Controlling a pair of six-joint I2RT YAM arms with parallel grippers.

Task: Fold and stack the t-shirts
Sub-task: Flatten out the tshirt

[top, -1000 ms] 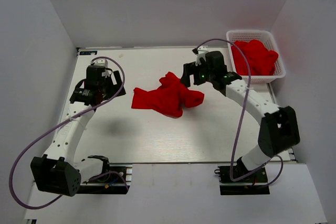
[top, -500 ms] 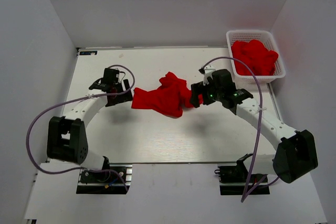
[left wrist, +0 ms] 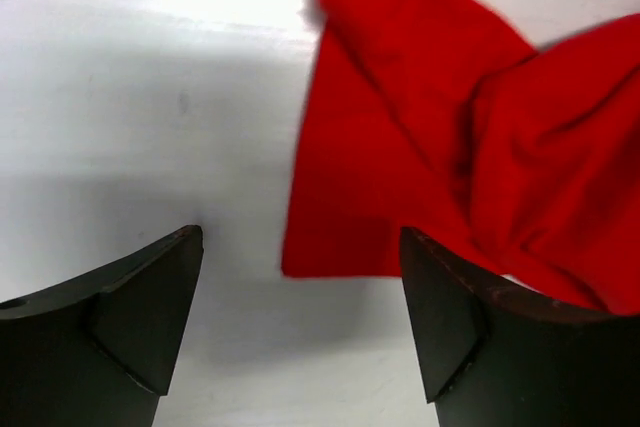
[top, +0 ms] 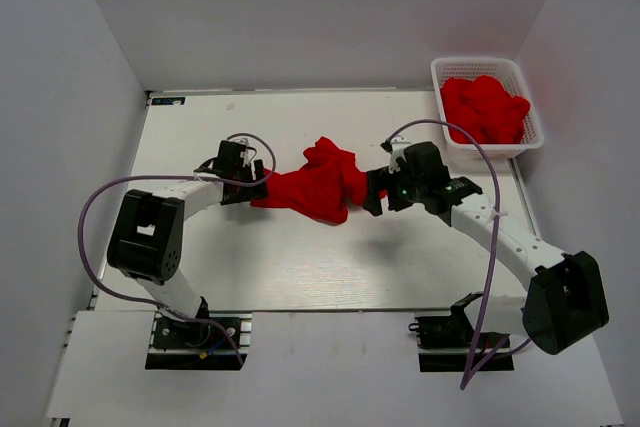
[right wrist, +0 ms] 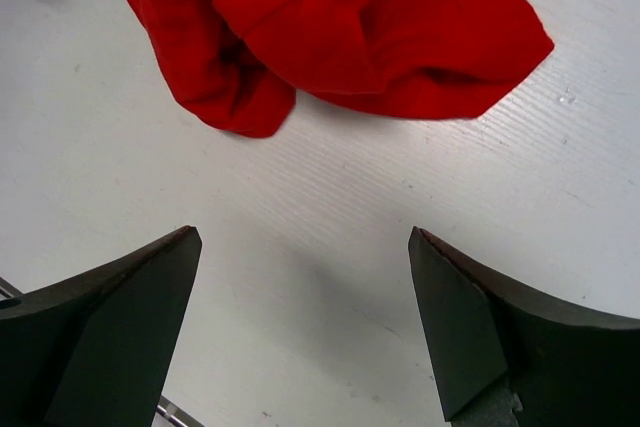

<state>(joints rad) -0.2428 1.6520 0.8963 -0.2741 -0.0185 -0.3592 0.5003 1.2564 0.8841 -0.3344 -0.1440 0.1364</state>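
A crumpled red t-shirt [top: 320, 185] lies in the middle of the white table [top: 300, 267]. The left gripper [left wrist: 300, 235] stands wide at its left edge, with the cloth corner between the jaws. The right gripper [right wrist: 302, 233], also wide, is just beside its right edge. More red t-shirts [top: 485, 107] fill the white basket [top: 475, 60] at the far right corner.

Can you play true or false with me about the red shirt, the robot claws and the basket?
1. The crumpled red cloth t-shirt lies on the white table between the left claw and the right claw. True.
2. The white plastic lattice basket sits at the table's far right corner. True.
3. The basket is empty. False: red cloth fills it.
4. Both claws are clamped shut. False: both are open.
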